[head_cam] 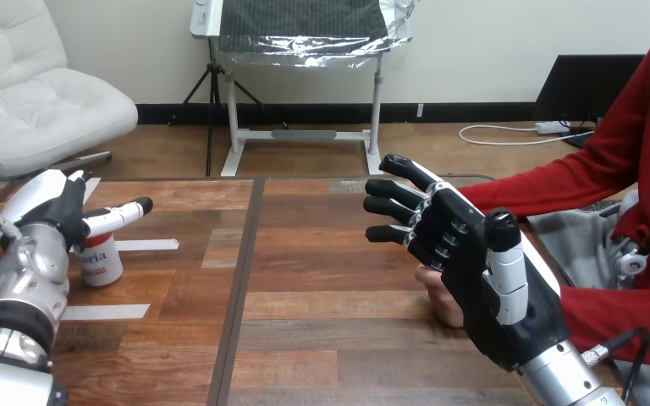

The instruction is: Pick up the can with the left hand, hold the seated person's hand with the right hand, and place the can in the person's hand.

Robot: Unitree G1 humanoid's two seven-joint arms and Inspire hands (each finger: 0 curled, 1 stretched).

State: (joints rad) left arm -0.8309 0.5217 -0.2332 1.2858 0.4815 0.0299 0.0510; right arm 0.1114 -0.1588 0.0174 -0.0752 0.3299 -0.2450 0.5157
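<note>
Left hand [55, 210] open at the can [101, 262] near the table's [322, 304] left edge, right hand [474, 271] open too; the can looks light and slick, so I'd wrap its middle.

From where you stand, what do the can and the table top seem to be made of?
The can looks like thin metal with a glossy white and red printed coat. Its smooth round wall suggests this, though a plastic sleeve is possible. The table looks like wood or a wood-look laminate: brown planks with grain lines, dark seams and a slight sheen.
</note>
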